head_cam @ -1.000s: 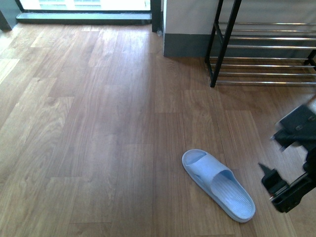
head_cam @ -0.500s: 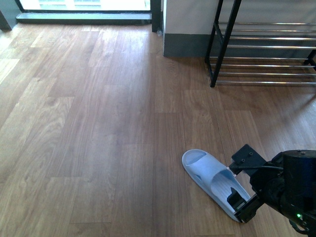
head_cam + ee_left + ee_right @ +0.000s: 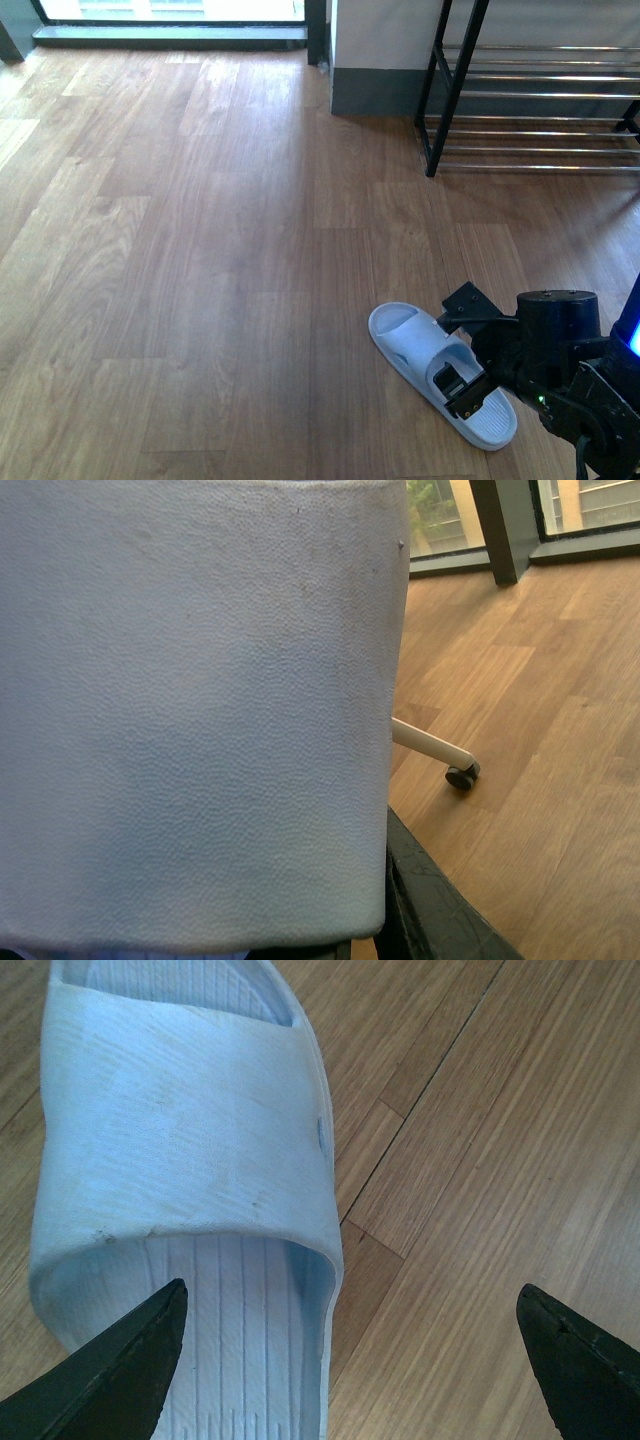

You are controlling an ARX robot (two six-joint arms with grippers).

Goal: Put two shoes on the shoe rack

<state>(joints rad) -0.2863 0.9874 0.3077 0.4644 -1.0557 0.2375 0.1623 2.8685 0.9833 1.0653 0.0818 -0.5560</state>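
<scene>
- The step in hand looks like the pick-up of a first shoe. The pale blue, open-toe rubber slide (image 3: 405,340) lies flat on the brown wooden plank floor (image 3: 200,250), well apart from the rack.
- The low shoe rack with a black metal end frame and chrome rods (image 3: 540,95) stands by the far wall, to the right. No shoe shows on the rods in view.
- The right claw (image 3: 466,388) hangs low over the heel half of the slide, spread wide and holding nothing.
- In the right wrist view, one black fingertip (image 3: 130,1360) is over the ribbed footbed just behind the strap. The other is over bare floor beyond the slide's side wall.
- The next move probably calls for a short descent so the fingers straddle that side wall. After that comes a firm close, a lift, and a carry toward the rack.
- The left claw is not in view. Its wrist camera shows mostly a pale textured surface.
</scene>
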